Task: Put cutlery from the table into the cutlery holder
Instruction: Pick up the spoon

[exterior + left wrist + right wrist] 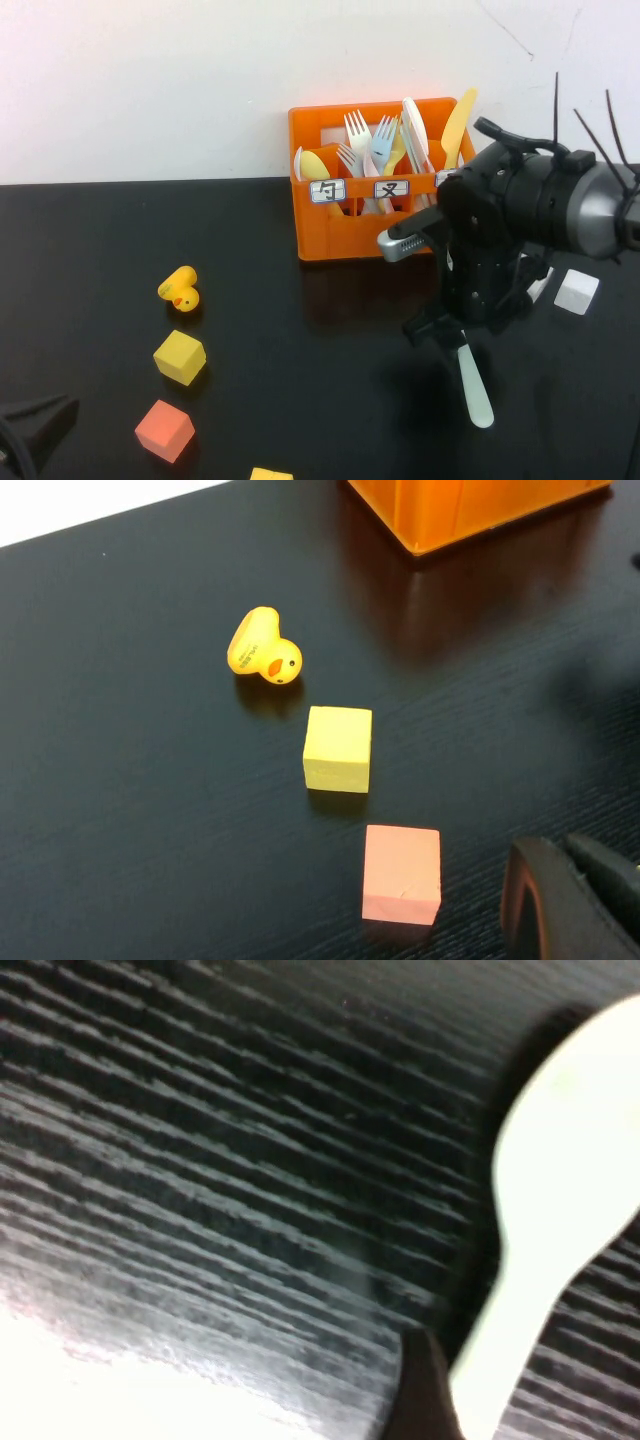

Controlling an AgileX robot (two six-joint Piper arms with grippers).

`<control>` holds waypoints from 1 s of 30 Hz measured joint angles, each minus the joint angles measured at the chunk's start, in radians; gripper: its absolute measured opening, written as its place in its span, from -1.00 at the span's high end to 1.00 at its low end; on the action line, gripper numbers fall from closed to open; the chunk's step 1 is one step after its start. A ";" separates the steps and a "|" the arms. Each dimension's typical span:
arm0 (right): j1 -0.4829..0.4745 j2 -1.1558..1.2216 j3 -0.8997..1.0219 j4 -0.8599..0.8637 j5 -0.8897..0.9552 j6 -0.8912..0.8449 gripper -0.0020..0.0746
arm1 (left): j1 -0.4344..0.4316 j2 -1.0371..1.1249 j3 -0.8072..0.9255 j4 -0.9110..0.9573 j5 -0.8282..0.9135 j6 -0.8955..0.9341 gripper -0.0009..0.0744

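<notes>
The pale mint-green spoon (476,388) lies on the black table (320,400) in front of the orange cutlery holder (350,235). My right gripper (455,335) is down over the spoon's near end, a little above the table. In the right wrist view the spoon (560,1160) fills the edge of the picture just above the table. The pale yellow knife (459,125) stands in the holder's right compartment, beside white and blue forks (370,140). My left gripper (562,848) is shut and empty, raised above the table's near left (35,425).
A yellow duck (180,290), a yellow cube (180,357) and a salmon cube (164,430) sit on the left. Another yellow block (271,474) lies at the front edge. A white block (577,291) lies right of the arm. A white wall stands behind the holder.
</notes>
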 joint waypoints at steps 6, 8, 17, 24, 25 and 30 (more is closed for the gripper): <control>0.000 0.026 0.000 0.025 -0.003 -0.031 -0.22 | 0.000 0.000 0.000 -0.002 0.000 0.000 0.98; 0.000 0.036 0.000 0.037 -0.003 -0.041 -0.19 | 0.000 0.000 0.000 -0.002 0.000 0.000 0.98; -0.001 0.047 -0.004 0.101 0.004 -0.184 0.44 | 0.000 0.000 0.000 -0.002 0.000 0.000 0.98; -0.001 0.049 -0.008 0.111 0.015 -0.275 0.60 | 0.000 0.000 0.000 -0.002 0.000 0.000 0.98; -0.001 0.049 -0.008 0.115 0.015 -0.286 0.60 | 0.000 0.000 0.000 -0.004 -0.002 0.000 0.98; -0.001 0.020 -0.001 0.165 -0.002 -0.357 0.60 | 0.000 0.000 0.000 -0.004 -0.002 0.000 0.98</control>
